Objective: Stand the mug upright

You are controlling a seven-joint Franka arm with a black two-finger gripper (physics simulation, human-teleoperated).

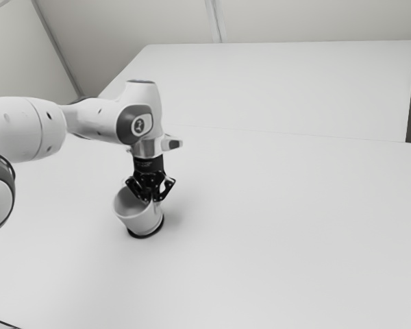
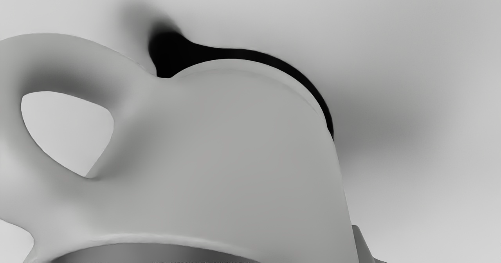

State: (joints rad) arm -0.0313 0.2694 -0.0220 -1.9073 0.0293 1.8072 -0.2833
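We have the fingers closed on the rim of the mug (image 1: 141,218), which tilts toward the exterior view's left over the table (image 1: 274,226); release before it seats flat may topple it.

Open room spans the worktop (image 1: 294,226) toward the exterior view's right; the mug (image 1: 138,219) blocks the way down beneath the gripper (image 1: 152,200).
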